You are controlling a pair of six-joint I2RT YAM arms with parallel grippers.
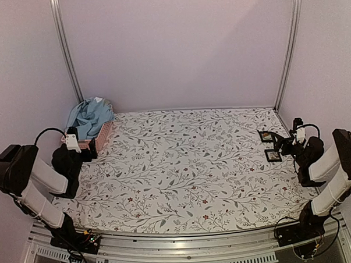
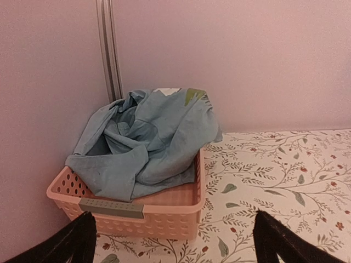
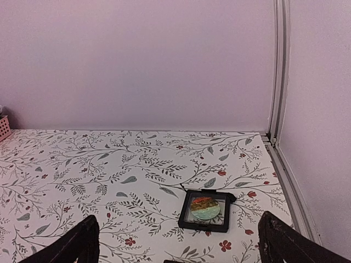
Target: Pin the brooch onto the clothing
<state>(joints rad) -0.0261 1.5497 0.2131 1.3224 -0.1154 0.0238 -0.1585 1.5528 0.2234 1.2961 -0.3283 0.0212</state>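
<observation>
**Clerk:** Item one, your grippers?

**Me:** My left gripper: jaws spread wide, nothing between them. It hangs just short of the pink basket, and both dark fingers show at the bottom of my wrist view. My right gripper: jaws also fully apart, holding nothing, low over the floral tablecloth on the right side.

**Clerk:** Item two, the clothing?

**Me:** One light blue garment, crumpled in a heap. It sits inside the basket and rises above the rim, with a scrap of white and yellow-green print at the top. The basket stands in the far left corner against the wall.

**Clerk:** Item three, the brooch?

**Me:** One small round brooch, orange above and pale green below. It lies inside a black square frame, flat on the cloth near the right wall, ahead of my right fingers and apart from them.

**Clerk:** Anything else?

**Me:** A second black frame, beside the first in the overhead view. I cannot make out its contents.
</observation>
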